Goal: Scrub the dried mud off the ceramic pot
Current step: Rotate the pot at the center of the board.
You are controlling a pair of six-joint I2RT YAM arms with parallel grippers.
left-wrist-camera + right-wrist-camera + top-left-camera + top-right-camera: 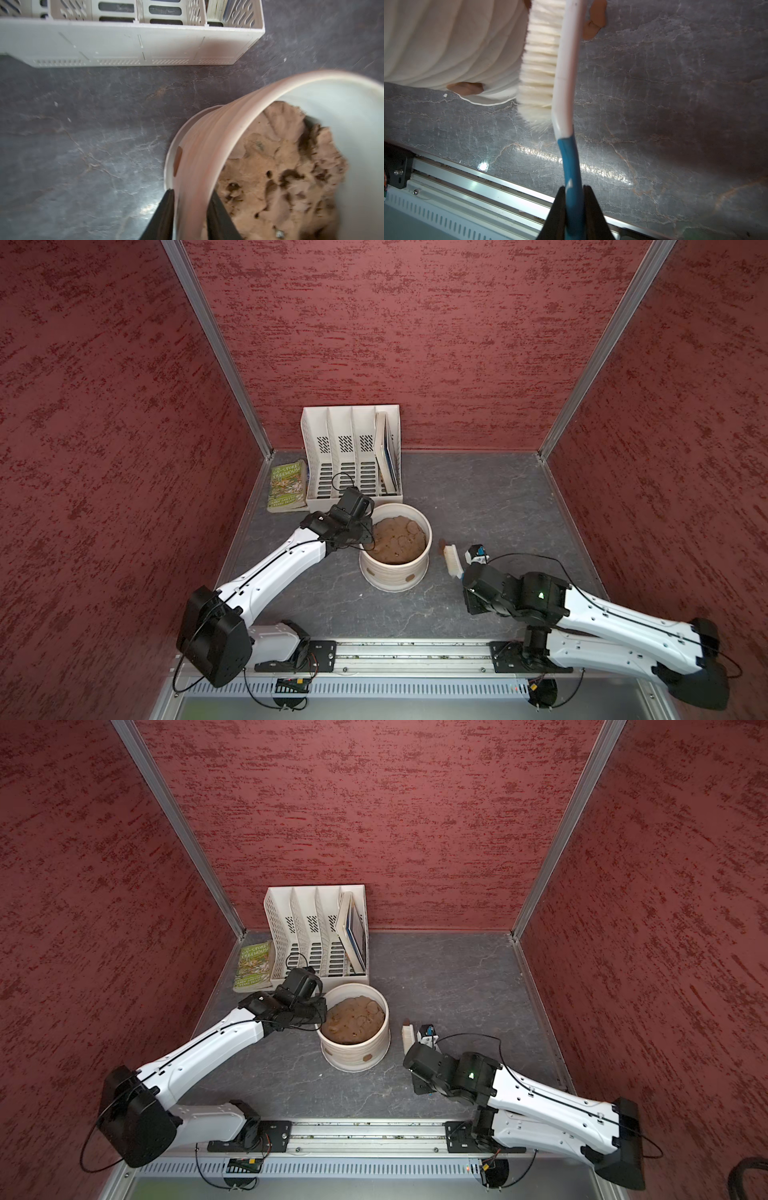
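While the scrubbing stroke itself is not yet begun, you are at the step of steadying the pot and bringing the brush near. At the left, the left pincer stands astride the rim of the ceramic pot, with one finger outside the wall and one inside by the soil. Whether it presses the wall or only brackets it, I cannot tell.

The pot stands near the middle of the worktop, just in front of the file organiser at the back edge. The dried mud shows as small brown patches low on the outer wall, on the side toward the front edge.

To the right of the pot, near it but apart in both top views, is the brush, its bristles turned to the wall. The right pincer is clamped on its blue handle.

For the next move, I judge, you must bring the bristles onto a patch and press, while the left side stops the pot from turning.
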